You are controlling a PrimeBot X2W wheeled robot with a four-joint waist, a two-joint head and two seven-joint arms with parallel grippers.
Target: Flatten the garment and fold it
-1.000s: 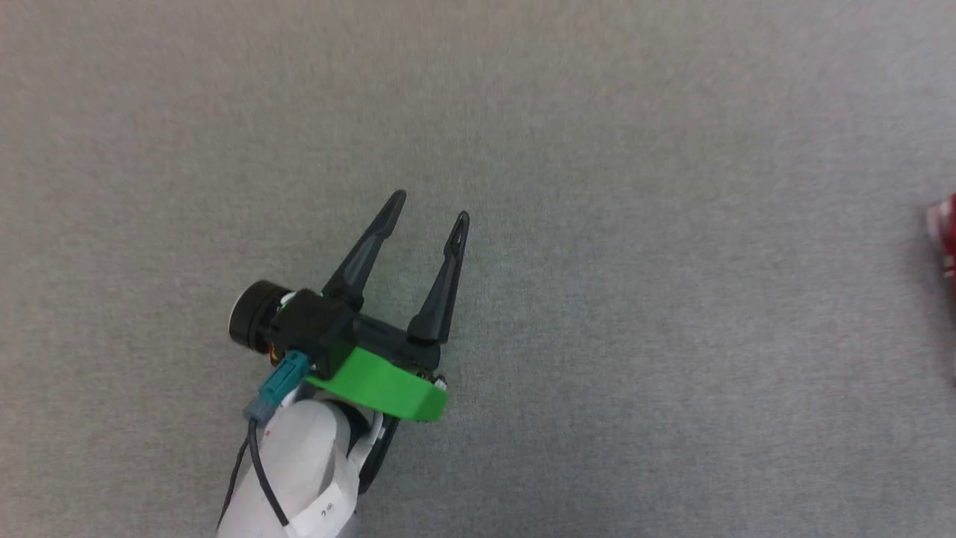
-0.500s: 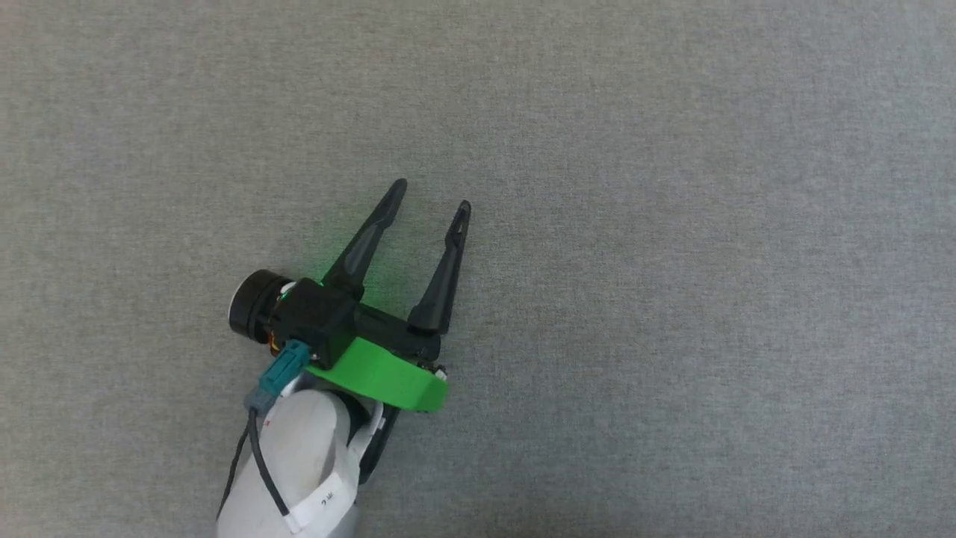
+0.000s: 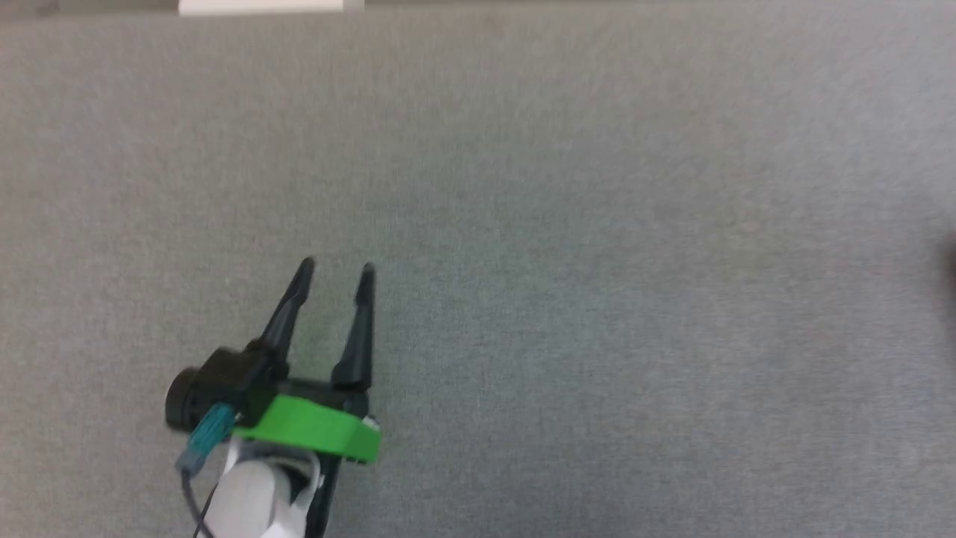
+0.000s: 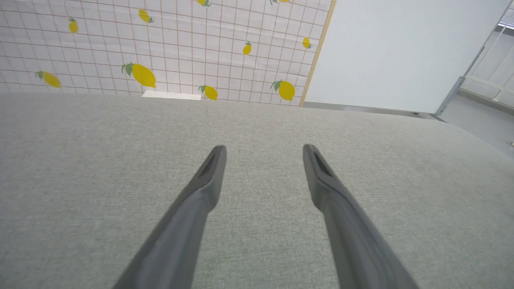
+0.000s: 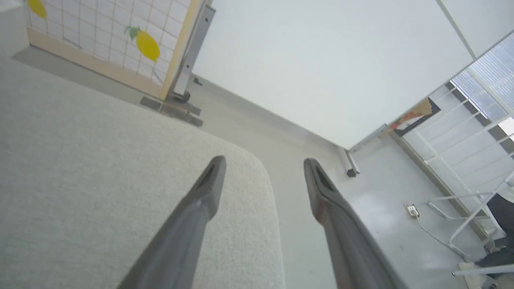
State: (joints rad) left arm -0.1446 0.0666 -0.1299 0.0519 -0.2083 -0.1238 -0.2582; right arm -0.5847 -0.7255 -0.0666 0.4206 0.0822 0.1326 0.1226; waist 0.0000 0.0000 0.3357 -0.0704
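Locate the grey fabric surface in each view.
Head view: the grey fabric surface lies around the left gripper, lower left.
Left wrist view: lower two thirds, ending at the lemon-print screen.
Right wrist view: left and bottom, rounded corner by the right gripper.
Shared landmark: that screen, upper left in both wrist views.

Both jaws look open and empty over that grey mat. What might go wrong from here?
The right jaws hang open by the grey mat's rounded corner, bare floor just beyond: cloth handled there might slip off. The left jaws point low over the mat; their tips could snag it.
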